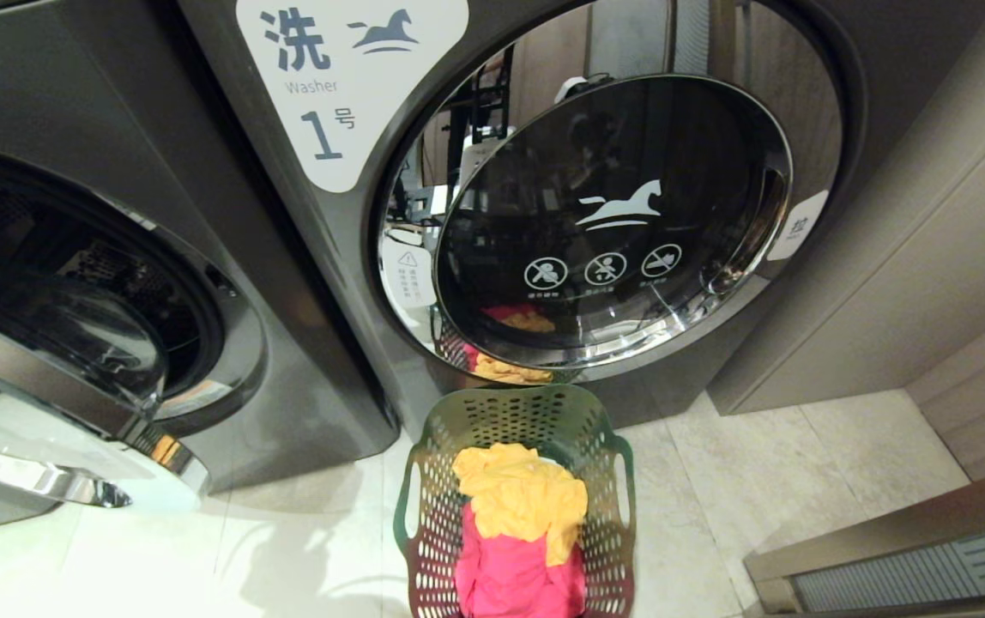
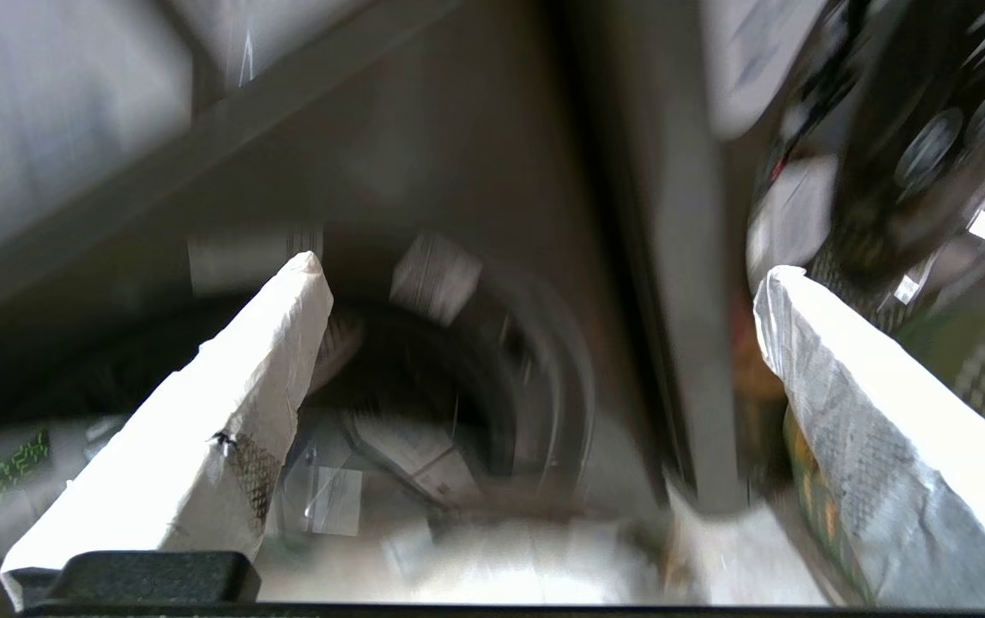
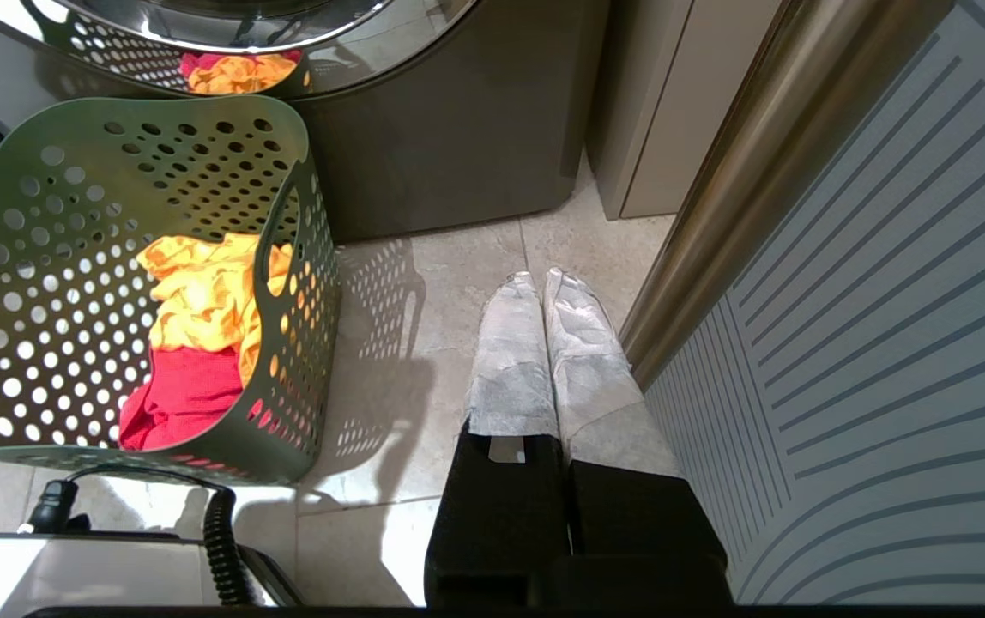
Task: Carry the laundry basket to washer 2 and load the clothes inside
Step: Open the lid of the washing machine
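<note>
On my head view I see the dark green perforated plastic laundry basket [image 1: 516, 506] at bottom centre, standing on the pale stone-tiled floor [image 1: 784, 481]. The clothes, a yellow-orange garment [image 1: 522, 498] lying over a bright pink-red one [image 1: 514, 575], fill only part of it. Just behind it stands a dark grey front-load washer labelled 1 [image 1: 347, 86], its chrome-ringed round glass door [image 1: 613, 223] closed. At left, another grey washer [image 1: 72, 283] has its door open. Beige cabinet panels [image 1: 930, 257] fill the right.

My left wrist view is blurred: the left gripper [image 2: 535, 283] has its white-wrapped fingers [image 2: 244, 386] wide apart before the open drum.

In the right wrist view, the right gripper [image 3: 541, 287] points at the floor tiles, fingers pressed together, empty, with the basket at left.
</note>
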Controlling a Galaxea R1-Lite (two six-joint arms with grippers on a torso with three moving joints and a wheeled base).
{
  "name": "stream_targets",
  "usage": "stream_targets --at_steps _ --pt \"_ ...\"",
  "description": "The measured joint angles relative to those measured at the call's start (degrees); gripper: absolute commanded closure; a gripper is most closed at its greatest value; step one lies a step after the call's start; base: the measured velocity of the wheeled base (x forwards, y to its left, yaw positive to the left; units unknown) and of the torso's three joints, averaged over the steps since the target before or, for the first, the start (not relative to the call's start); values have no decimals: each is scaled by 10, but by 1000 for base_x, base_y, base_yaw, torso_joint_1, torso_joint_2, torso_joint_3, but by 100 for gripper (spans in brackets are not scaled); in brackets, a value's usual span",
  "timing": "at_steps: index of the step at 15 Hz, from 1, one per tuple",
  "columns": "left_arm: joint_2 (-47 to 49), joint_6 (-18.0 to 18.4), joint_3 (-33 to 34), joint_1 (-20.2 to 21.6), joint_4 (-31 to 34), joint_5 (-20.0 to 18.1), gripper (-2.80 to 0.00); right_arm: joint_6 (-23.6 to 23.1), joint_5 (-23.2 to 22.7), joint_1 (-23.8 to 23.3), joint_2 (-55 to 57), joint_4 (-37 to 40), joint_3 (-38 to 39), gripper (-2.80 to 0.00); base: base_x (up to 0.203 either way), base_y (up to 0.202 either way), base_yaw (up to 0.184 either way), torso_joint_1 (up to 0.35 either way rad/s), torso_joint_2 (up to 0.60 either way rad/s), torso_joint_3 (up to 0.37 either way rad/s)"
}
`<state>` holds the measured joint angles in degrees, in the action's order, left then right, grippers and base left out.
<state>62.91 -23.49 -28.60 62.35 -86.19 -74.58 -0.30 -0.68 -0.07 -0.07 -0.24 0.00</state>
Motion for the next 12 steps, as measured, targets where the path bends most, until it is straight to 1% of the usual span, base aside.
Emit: stream_targets --at_steps 2,4,5,6,8,9,10,12 --pt "-122 -132 -41 19 2 16 -280 0 0 0 0 0 0 0 0 0 0 0 0 0" --pt "-208 -261 -64 32 16 26 -280 0 0 0 0 0 0 0 0 0 0 0 0 0" --pt "-235 -310 -69 39 41 26 -280 0 0 1 0 0 0 0 0 0 0 0 0 0" --pt "-250 -332 -73 45 81 26 -280 0 0 0 0 0 0 0 0 0 0 0 0 0" --pt "-266 -337 -83 63 193 23 -280 0 0 0 0 0 0 0 0 0 0 0 0 0" --pt "-269 -330 -86 70 257 21 -280 0 0 0 0 0 0 0 0 0 0 0 0 0" --pt "-270 -313 -89 71 330 19 -280 0 0 0 0 0 0 0 0 0 0 0 0 0" --pt "-266 -284 -96 55 457 16 -280 0 0 0 0 0 0 0 0 0 0 0 0 0"
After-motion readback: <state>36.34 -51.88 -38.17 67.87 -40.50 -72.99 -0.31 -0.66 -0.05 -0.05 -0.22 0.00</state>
